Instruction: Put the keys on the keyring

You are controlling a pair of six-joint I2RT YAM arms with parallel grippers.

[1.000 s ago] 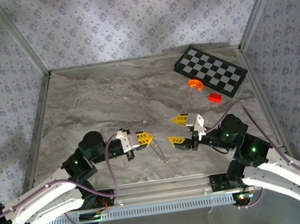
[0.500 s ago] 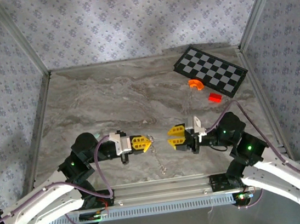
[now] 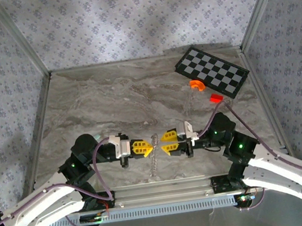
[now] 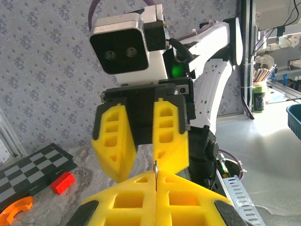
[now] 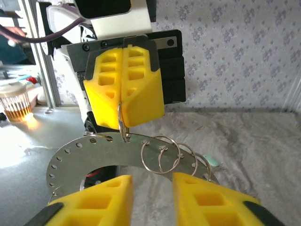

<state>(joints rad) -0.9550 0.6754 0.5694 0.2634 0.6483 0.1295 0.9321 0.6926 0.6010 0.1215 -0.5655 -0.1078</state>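
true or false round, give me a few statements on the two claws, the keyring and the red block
1. The left claw is shut on the keyring. True.
2. The right claw is shut as well. False: it is open and holds nothing.
3. The two claws face each other, tip to tip. True.
4. The red block is in the right claw. False: it lies on the table by the checkerboard.
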